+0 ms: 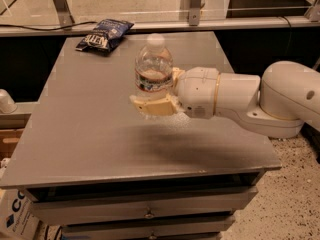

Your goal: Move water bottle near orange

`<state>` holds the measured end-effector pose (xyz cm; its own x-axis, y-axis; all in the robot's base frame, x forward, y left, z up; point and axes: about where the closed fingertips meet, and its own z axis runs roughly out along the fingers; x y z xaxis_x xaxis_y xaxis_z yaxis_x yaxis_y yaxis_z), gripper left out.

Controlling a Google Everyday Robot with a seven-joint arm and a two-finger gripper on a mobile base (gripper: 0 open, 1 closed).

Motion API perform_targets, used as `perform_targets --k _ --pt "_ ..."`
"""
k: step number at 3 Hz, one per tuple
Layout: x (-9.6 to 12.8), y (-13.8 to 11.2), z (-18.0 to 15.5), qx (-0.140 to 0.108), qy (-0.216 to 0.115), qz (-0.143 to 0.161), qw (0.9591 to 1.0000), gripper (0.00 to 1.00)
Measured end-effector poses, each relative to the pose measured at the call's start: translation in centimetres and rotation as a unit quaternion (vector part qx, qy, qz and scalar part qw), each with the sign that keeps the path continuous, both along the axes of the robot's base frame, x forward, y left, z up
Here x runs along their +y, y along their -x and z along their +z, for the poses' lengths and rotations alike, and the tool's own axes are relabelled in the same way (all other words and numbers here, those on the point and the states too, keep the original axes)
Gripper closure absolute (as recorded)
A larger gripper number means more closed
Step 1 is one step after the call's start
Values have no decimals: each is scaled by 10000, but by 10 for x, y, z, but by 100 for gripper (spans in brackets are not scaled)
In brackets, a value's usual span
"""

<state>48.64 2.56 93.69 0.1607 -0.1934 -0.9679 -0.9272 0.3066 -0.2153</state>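
Observation:
The water bottle is clear with a white cap and a white label with a red band. It stands upright in my gripper, lifted above the middle of the grey table. The gripper is shut on the bottle's lower body, with a cream finger in front of it. My white arm reaches in from the right. The orange does not show; the bottle and gripper cover the spot where it lay.
A dark blue chip bag lies at the table's back left corner. Metal rail posts stand behind the table. Drawers sit under the tabletop. A cardboard box stands at the lower left.

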Motion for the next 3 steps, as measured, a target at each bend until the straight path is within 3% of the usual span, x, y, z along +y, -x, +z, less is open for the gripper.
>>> perform_targets --k 3 --pt "-59 -136 -2 -87 91 -596 9981 100"
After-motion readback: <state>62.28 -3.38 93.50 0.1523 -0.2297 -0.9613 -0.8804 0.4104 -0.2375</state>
